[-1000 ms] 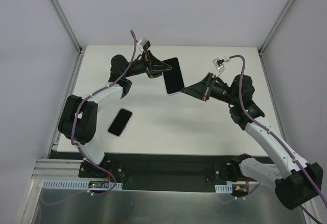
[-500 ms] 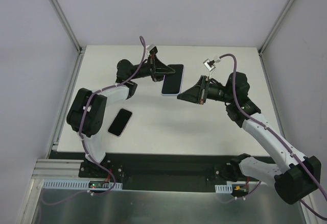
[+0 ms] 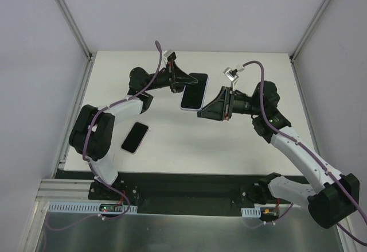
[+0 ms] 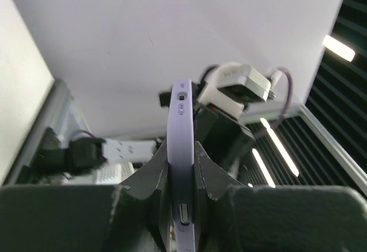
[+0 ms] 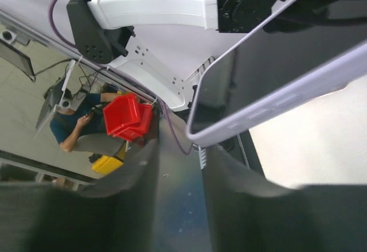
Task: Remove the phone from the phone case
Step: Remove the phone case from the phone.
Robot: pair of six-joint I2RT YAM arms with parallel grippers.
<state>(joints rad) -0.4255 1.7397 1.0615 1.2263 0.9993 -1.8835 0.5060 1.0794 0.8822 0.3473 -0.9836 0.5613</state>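
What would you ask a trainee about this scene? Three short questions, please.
1. True or false: the cased phone lies flat on the table.
2. Which one clamps it? A. left end effector B. right end effector C. neither
3. How many phones show in the top view?

Key: 1. False: it is held up off the table. 2. A. 3. Two: a second phone lies on the table.
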